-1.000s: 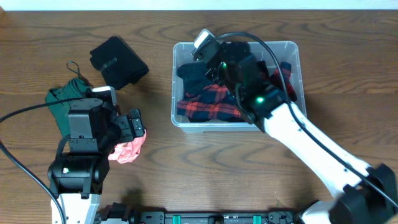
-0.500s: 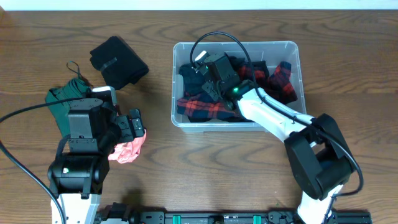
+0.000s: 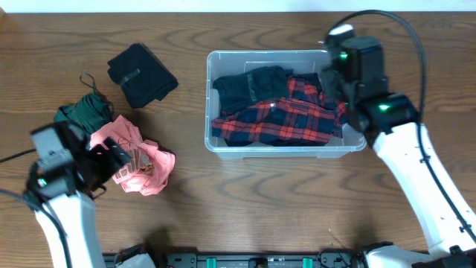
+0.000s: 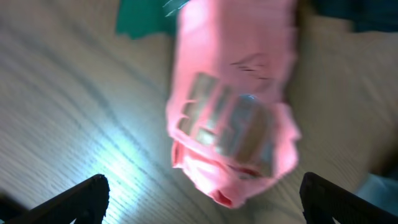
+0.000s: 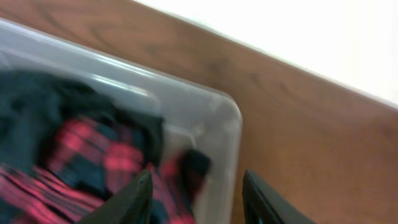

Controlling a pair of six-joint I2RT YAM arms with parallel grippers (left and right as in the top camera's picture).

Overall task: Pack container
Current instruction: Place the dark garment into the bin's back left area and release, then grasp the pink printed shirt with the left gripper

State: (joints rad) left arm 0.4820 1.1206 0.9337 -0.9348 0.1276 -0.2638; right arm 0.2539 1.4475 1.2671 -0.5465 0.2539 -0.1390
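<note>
The clear container [image 3: 210, 104] stands at the table's middle back and holds a red-black plaid garment [image 3: 279, 119] and a dark garment [image 3: 249, 83]. My right gripper [image 3: 332, 85] hovers open and empty over the container's right end. The right wrist view shows its fingers [image 5: 199, 202] astride the container's corner [image 5: 230, 118], with the plaid garment [image 5: 93, 155] below. My left gripper [image 3: 111, 162] is open at the left edge of a pink garment [image 3: 141, 164] that lies on the table. In the left wrist view the pink garment [image 4: 233, 118] lies ahead of the open fingers [image 4: 202, 205].
A folded black garment [image 3: 141, 73] lies at the back left. A dark green garment [image 3: 82, 115] lies beside the pink one and shows in the left wrist view [image 4: 146, 15]. Bare wood table [image 3: 260, 201] lies in front of the container.
My right arm has drawn out of the container to its right end, leaving the plaid garment spread flat. My left arm has pulled back left, and the pink garment is more in view.
</note>
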